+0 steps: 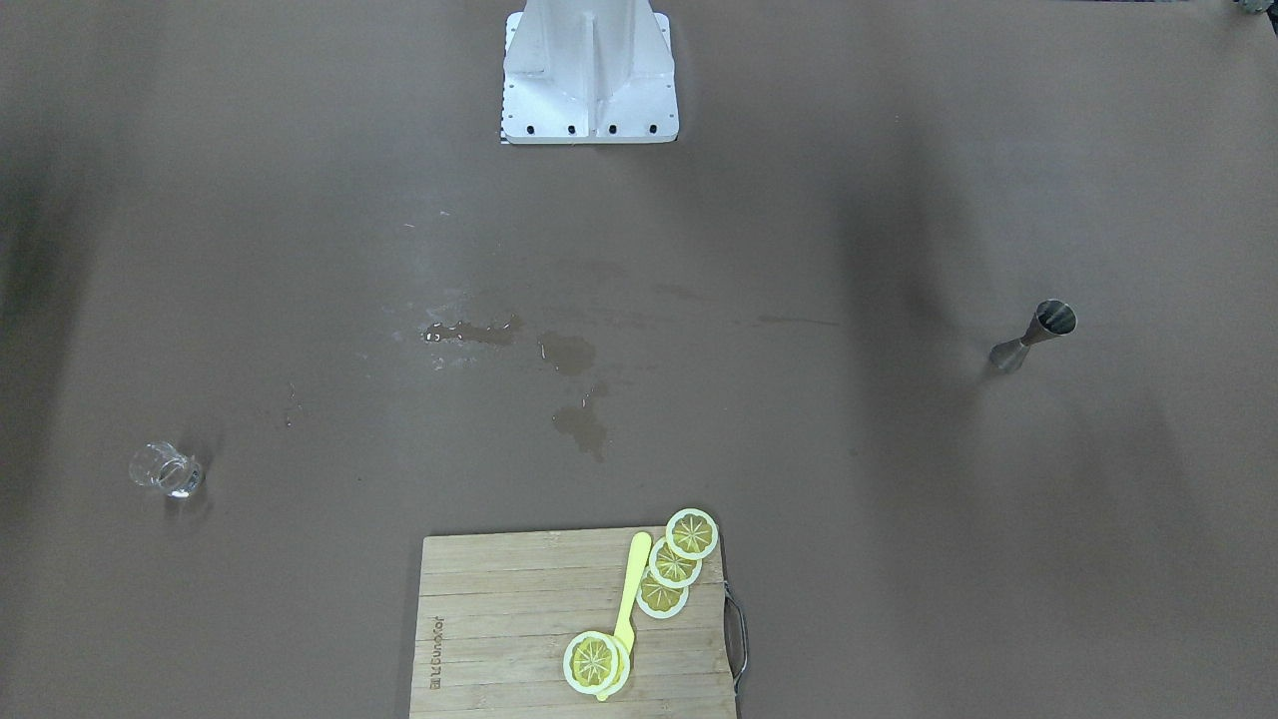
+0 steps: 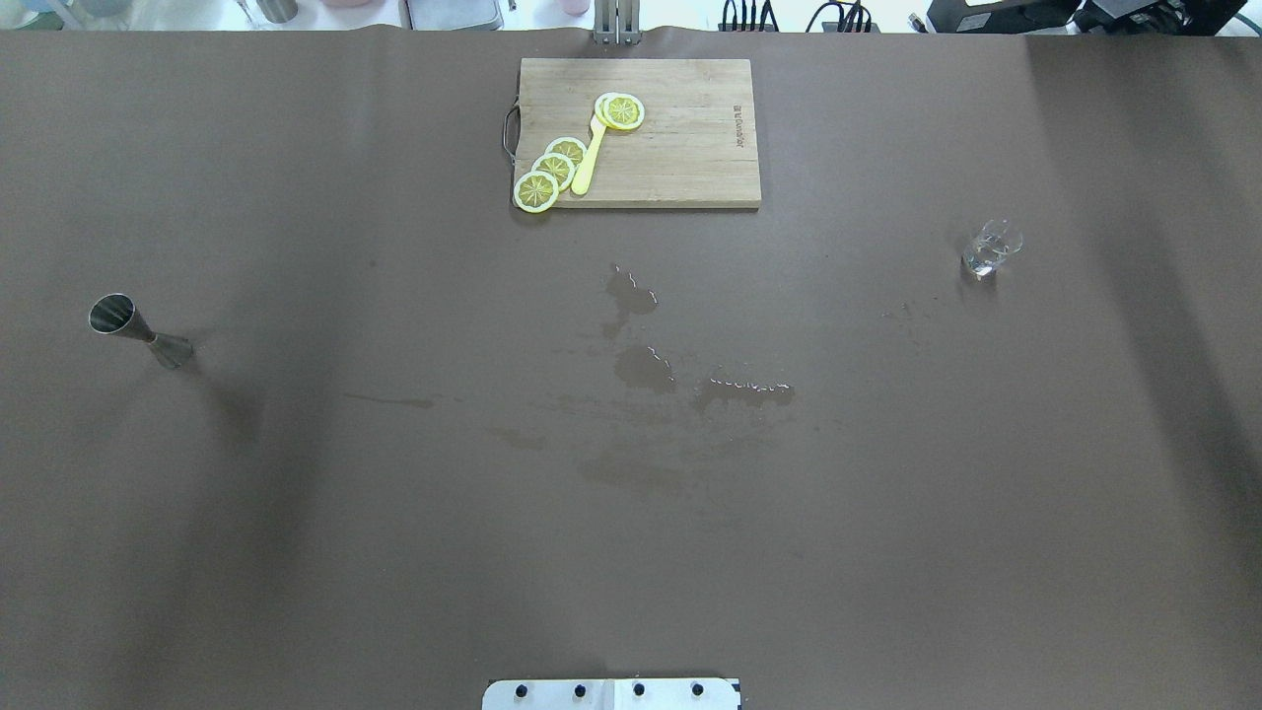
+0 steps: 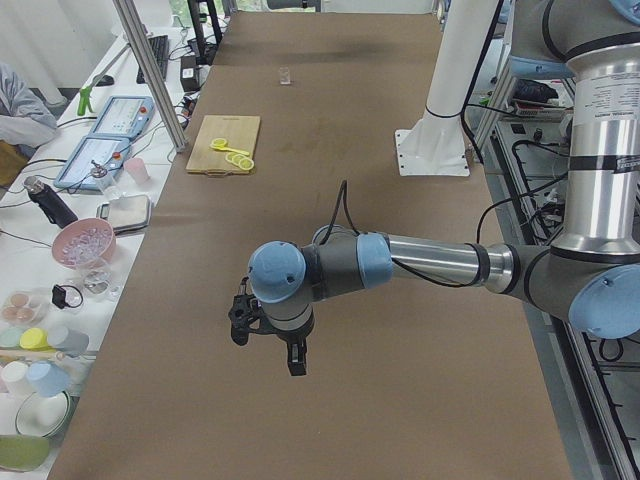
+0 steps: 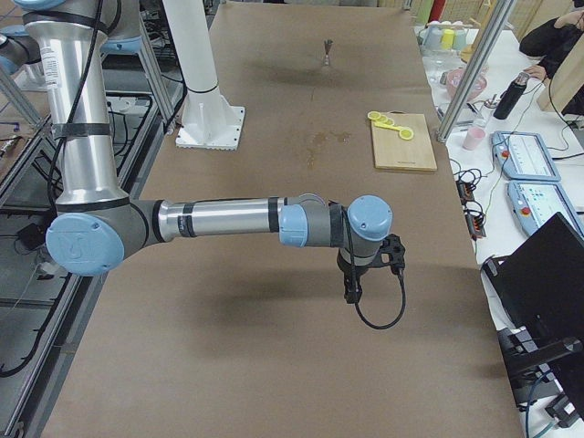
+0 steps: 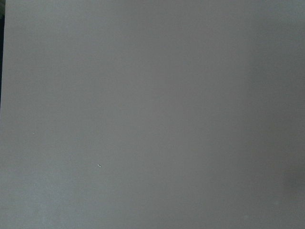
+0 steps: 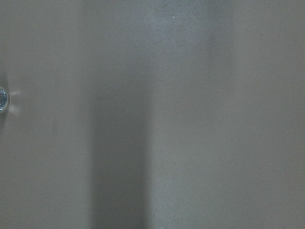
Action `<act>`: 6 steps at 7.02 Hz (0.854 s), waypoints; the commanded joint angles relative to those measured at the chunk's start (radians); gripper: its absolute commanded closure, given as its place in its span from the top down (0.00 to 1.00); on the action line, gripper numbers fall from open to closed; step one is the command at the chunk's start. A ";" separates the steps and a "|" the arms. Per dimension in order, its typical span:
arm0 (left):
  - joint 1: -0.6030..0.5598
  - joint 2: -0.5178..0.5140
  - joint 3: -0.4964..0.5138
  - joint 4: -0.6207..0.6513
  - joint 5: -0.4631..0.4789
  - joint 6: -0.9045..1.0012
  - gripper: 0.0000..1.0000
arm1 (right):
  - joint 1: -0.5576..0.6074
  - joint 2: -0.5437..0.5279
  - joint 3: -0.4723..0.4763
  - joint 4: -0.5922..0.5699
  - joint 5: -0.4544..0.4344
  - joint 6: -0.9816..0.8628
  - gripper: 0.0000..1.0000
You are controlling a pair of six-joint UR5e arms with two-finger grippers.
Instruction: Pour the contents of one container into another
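Nothing had been picked up yet; I judged the job to be at its very start, with the reach for the first vessel not yet made. The small, short, clear glass cup [image 2: 991, 247] stood on the brown desk [image 2: 394, 552] out on the robot's right. The small grey steel hourglass-shaped jigger [image 2: 138, 330] stood upright far off on the robot's left, well apart from it. Whether the cup held liquid I could not tell.

Between them lay some wet patches [image 2: 646, 370]. At the desk's far edge sat a wooden cutting board [image 2: 680, 148] with yellow lemon slices [image 2: 552, 168] on it.

The left arm [image 3: 420, 262] and the right arm [image 4: 219, 219] each hung over bare desk at their own ends. From the side views alone I could not tell whether either arm's jaws were spread or pressed together.

To my eye the next move called for the right arm to come in beside the cup and pinch its wall. It would then need to carry the cup level across to the jigger. The jigger's mouth looked narrow and its foot small, so the tilt would need care.
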 commanded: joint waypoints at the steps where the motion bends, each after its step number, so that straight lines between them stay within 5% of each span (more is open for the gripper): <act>1: 0.001 -0.001 0.008 -0.038 -0.002 0.001 0.98 | -0.002 0.000 0.000 -0.001 0.000 0.000 1.00; 3: 0.001 0.008 0.052 -0.155 -0.002 -0.005 0.98 | -0.002 0.000 -0.001 -0.001 0.000 0.000 1.00; 6: -0.001 0.010 0.053 -0.157 -0.001 -0.005 0.98 | -0.002 0.000 -0.001 -0.001 0.000 0.000 1.00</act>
